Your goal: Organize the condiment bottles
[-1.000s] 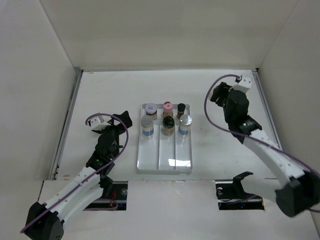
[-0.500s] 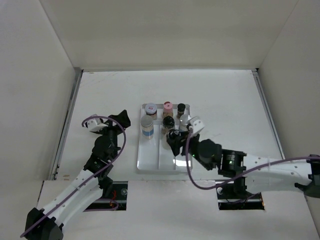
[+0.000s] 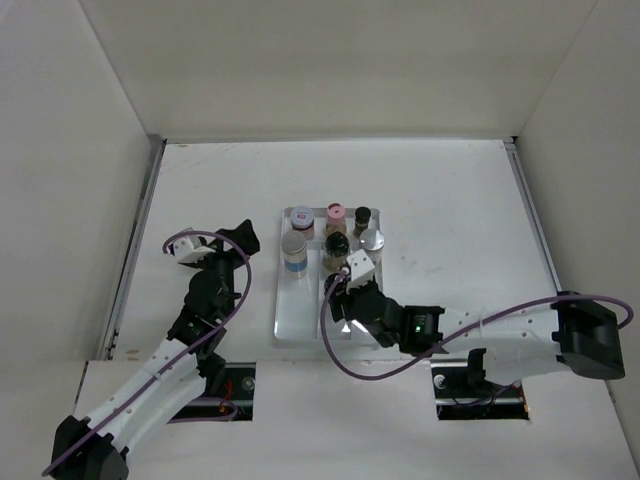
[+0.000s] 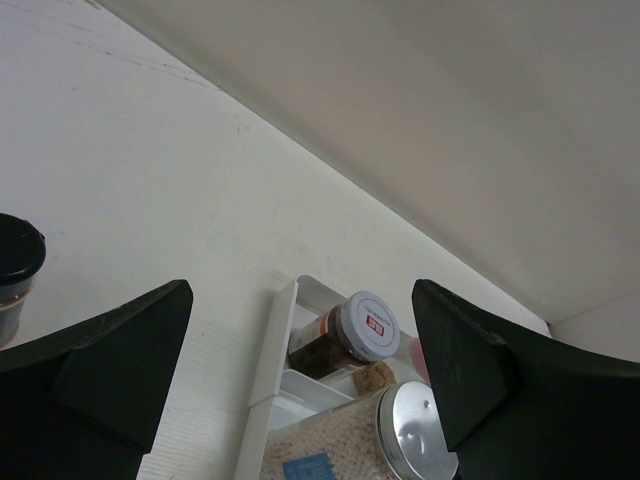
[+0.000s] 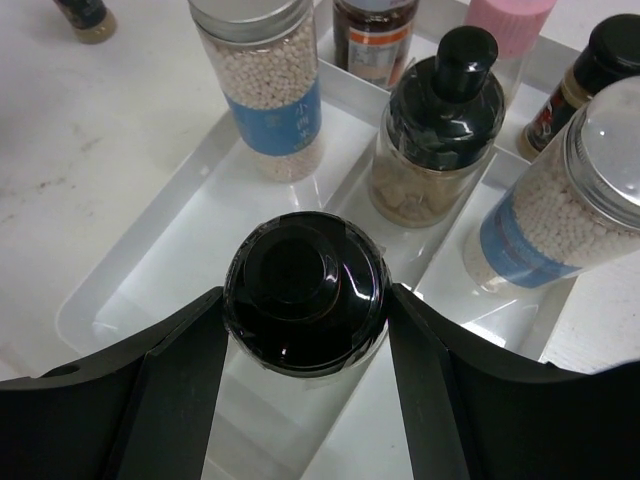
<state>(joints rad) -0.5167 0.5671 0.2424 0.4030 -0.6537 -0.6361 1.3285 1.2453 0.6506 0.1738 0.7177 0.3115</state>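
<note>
My right gripper (image 5: 305,300) is shut on a black-capped bottle (image 5: 305,290), held upright over the middle lane of the clear divided tray (image 5: 150,260). In the top view this gripper (image 3: 342,303) hangs over the tray's (image 3: 300,328) near half and hides the held bottle. Farther back in the tray stand a silver-capped blue-labelled bottle (image 3: 293,250), a white-capped dark jar (image 3: 301,220), a pink-capped bottle (image 3: 335,214) and a black-capped bottle (image 3: 335,247). My left gripper (image 3: 245,237) is open and empty, left of the tray. A small black-capped bottle (image 4: 15,270) stands on the table at its left.
A second silver-capped blue-labelled bottle (image 3: 372,240) and a small dark bottle (image 3: 362,217) fill the tray's right lane. White walls close in the table on the left, back and right. The right arm's purple cable (image 3: 330,340) loops over the tray's front edge.
The right arm has swung from the back right of the table down to the tray's near half and shifted a little left. The left arm has barely moved.
</note>
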